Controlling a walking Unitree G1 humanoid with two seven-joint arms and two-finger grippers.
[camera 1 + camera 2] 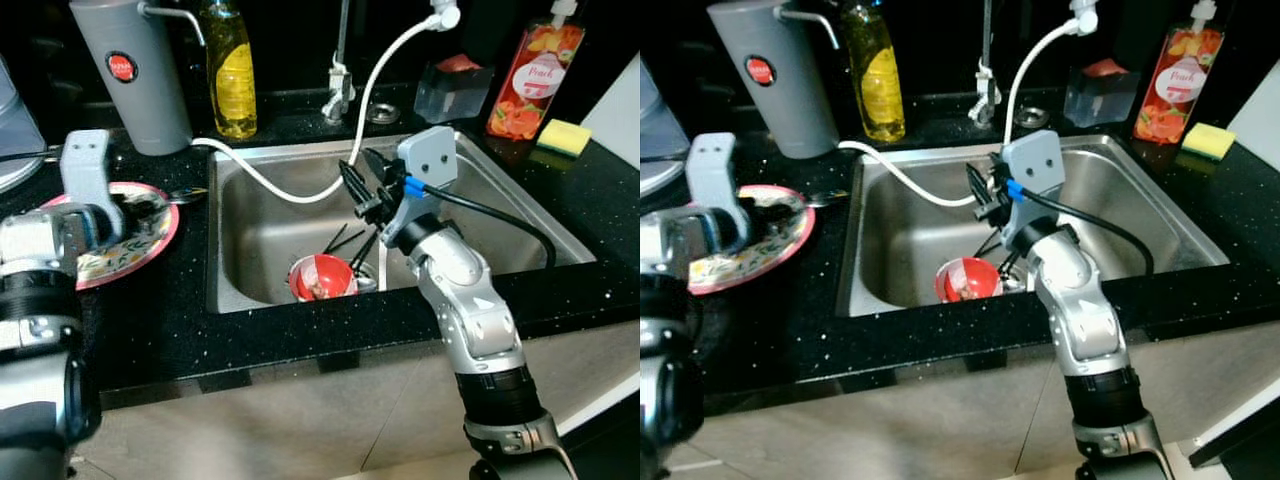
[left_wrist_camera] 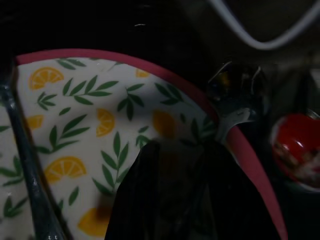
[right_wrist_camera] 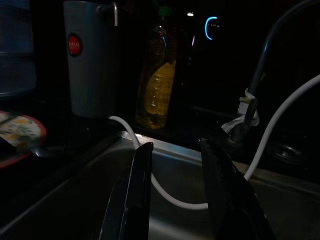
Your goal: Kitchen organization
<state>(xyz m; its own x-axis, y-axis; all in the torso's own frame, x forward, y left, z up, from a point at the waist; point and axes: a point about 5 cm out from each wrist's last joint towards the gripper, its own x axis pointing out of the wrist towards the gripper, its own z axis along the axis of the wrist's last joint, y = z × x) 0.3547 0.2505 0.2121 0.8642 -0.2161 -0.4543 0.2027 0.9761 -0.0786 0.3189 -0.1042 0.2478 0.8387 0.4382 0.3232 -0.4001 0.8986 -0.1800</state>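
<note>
Dishes sit on and around a black desk [image 1: 150, 330] with a steel sink [image 1: 480, 215] set in it. A red bowl [image 1: 322, 277] lies at the near side of the sink, with dark chopsticks [image 1: 345, 240] leaning just behind it. The right hand [image 1: 352, 180] hangs above the sink, its two black fingers [image 3: 131, 200] apart and holding nothing. A white hose [image 1: 290, 190] loops through the sink under it. On the left of the desk is a plate [image 1: 140, 245] with a pink rim and lemon pictures. A spoon [image 2: 235, 107] rests on its right edge. The left hand [image 2: 175, 200] is low over the plate; its fingers are apart, but the view is dark. Far back stand a grey jug [image 1: 135, 70], a yellow bottle [image 1: 232, 75], a peach soap bottle [image 1: 530, 80] and a yellow sponge [image 1: 563, 136].
</note>
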